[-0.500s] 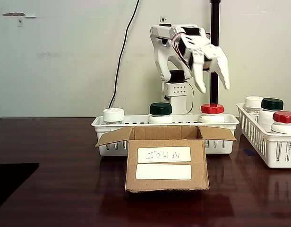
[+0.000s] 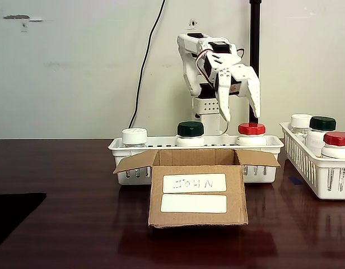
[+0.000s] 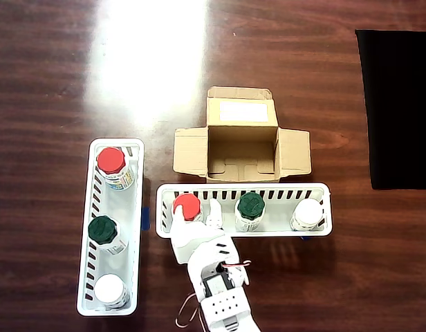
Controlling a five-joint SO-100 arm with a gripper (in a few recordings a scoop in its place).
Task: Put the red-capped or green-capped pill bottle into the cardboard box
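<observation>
A dark wooden table (image 3: 282,62) is seen in both views, with a black mat (image 3: 400,107) laid at its right edge in the overhead view. A white slotted basket (image 2: 119,147) is placed across the table behind the cardboard box (image 2: 196,190), and a second basket (image 2: 315,174) is set at the right in the fixed view.

The cardboard box is stood open, flaps spread, near the camera in the fixed view. Two white labels are fixed to its front; the upper one (image 2: 194,182) carries handwriting that appears to read "JOHN", and the lower one (image 2: 193,203) is blank.

The white arm (image 2: 201,67) is mounted behind the long basket. Its gripper (image 2: 238,112) is held open, fingers spread apart and pointed down, with nothing gripped. It is positioned just above the pill bottle (image 2: 251,133), whose red cap is at the right of the long basket in the fixed view.

A green-capped bottle (image 2: 190,133) and a white-capped bottle (image 2: 134,137) are stood in the same basket. Three further bottles are held in the second basket; print on their labels cannot be read.
</observation>
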